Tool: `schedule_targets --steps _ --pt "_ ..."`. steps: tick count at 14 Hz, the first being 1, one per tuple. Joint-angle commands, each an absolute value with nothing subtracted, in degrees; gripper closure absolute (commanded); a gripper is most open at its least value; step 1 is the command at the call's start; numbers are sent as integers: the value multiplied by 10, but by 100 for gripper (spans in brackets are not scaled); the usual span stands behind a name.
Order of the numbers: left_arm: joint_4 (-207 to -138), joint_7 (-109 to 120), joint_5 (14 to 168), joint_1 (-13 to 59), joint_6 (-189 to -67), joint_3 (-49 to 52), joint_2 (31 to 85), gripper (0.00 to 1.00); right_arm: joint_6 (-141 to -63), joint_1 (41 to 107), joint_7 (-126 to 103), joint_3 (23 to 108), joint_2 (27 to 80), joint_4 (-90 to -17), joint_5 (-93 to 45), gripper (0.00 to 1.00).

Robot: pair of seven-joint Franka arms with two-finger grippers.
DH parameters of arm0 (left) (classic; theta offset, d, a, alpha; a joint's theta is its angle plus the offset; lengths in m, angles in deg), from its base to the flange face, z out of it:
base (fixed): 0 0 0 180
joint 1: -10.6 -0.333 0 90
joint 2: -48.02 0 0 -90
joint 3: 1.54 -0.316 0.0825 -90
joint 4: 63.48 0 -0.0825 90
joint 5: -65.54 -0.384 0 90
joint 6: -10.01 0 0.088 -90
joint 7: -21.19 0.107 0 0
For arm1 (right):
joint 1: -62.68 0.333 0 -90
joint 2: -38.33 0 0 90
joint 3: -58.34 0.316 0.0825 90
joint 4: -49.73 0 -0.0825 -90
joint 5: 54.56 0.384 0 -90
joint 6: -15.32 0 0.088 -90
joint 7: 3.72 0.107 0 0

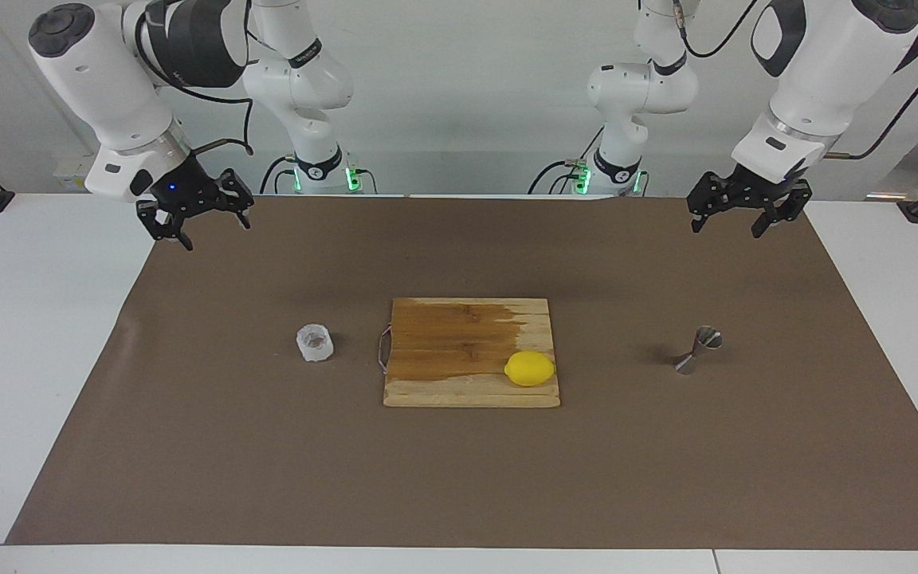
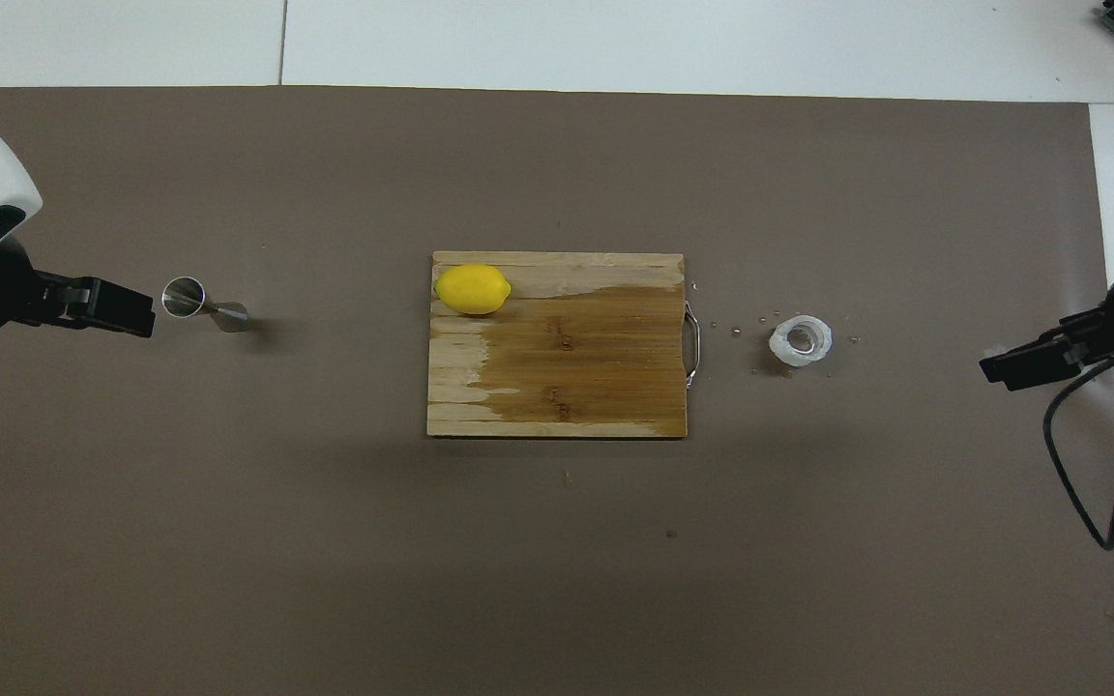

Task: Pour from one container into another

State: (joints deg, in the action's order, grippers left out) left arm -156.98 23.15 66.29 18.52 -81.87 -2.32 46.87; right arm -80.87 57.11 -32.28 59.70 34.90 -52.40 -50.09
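Crinkled plastic cup (image 1: 315,343) sits upright on brown mat (image 1: 188,446) just beside cutting board's (image 1: 459,391) handle edge, toward right arm's end; right gripper (image 1: 192,217), jaws wide & empty, is nearer arm. Steel jigger (image 1: 698,349) stands toward left arm's end, under-ish left gripper (image 1: 746,215), also wide, empty.

Bright, even light falls from overhead, and both views are sharp throughout. Shadows are soft and short: a faint dark patch lies on the brown mat (image 1: 188,446) beside the steel jigger (image 1: 698,349), toward the cutting board (image 1: 471,352). The jigger's rim glints. The wet part of the board shows darker, with no glare. Straight edges of the mat stay straight out to the corners
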Motion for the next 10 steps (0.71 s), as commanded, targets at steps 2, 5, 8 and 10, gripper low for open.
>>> schedule_targets --steps 2,5,8,10 --pt "-1596 188 675 179 -845 -24 455 0 -800 568 -311 602 346 -521 -513 0" --pt "-1594 122 747 132 -860 -26 475 0 -800 568 -311 602 346 -521 -513 0" --pt "-1573 17 786 110 -863 -26 514 0 -800 568 -311 602 346 -521 -513 0" --pt "-1530 -52 821 84 -861 -26 563 0 -800 568 -311 602 346 -521 -513 0"
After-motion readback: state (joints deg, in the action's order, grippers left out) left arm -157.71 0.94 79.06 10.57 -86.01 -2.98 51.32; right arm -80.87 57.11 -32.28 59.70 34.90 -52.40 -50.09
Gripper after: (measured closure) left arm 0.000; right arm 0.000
